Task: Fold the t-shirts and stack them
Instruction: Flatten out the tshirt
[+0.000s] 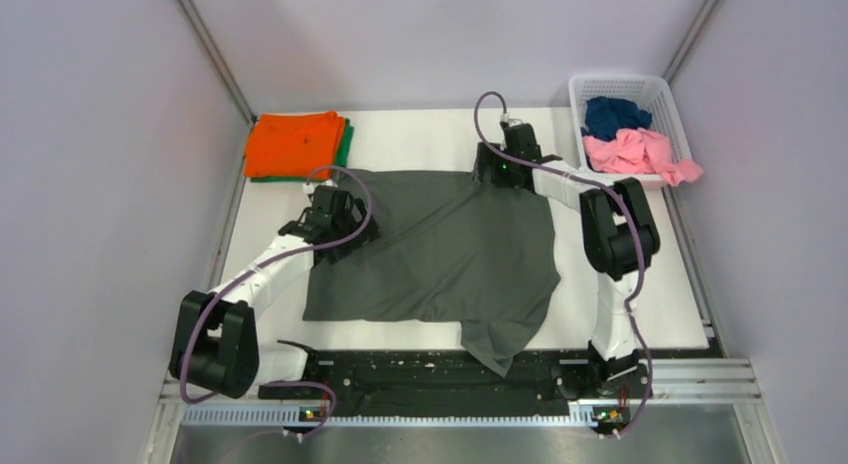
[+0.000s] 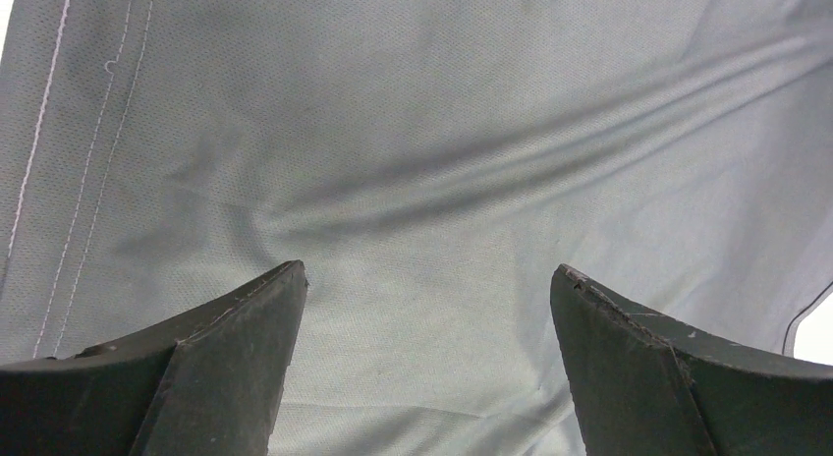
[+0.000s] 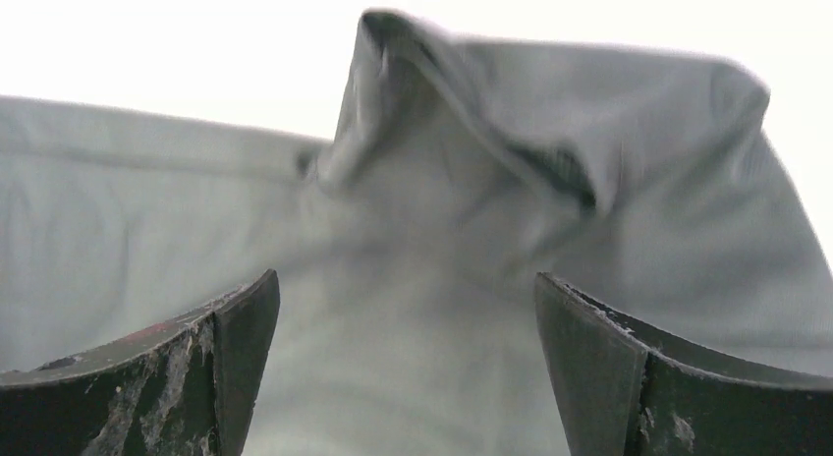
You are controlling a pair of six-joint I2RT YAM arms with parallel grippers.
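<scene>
Both the left gripper [image 2: 427, 279] and right gripper [image 3: 408, 284] gape wide over the dark grey t-shirt [image 1: 440, 254] (flat, not yet folded), so folding probably starts by pinching its edges.

Showing plain single colours on the dark grey t-shirt [image 1: 440, 249], orange t-shirt [image 1: 293, 142], green t-shirt [image 1: 347, 144], navy blue t-shirt [image 1: 612, 114] and pink t-shirt [image 1: 640, 152]; showing an open grid on the white lattice basket [image 1: 620, 84].

A: The wide dark grey cloth t-shirt [image 1: 440, 254]?
B: Matt, a fine pitted knit, softly creased, pale stitching along its hem.
A: And the black fingers [image 3: 629, 387] of the right gripper [image 3: 405, 277]?
B: Dull, scuffed, streaked whitish.
A: The white lattice basket [image 1: 662, 87]?
B: Smooth plastic. The ribbed silver rail [image 1: 700, 369] at the near edge is bare metal.
</scene>
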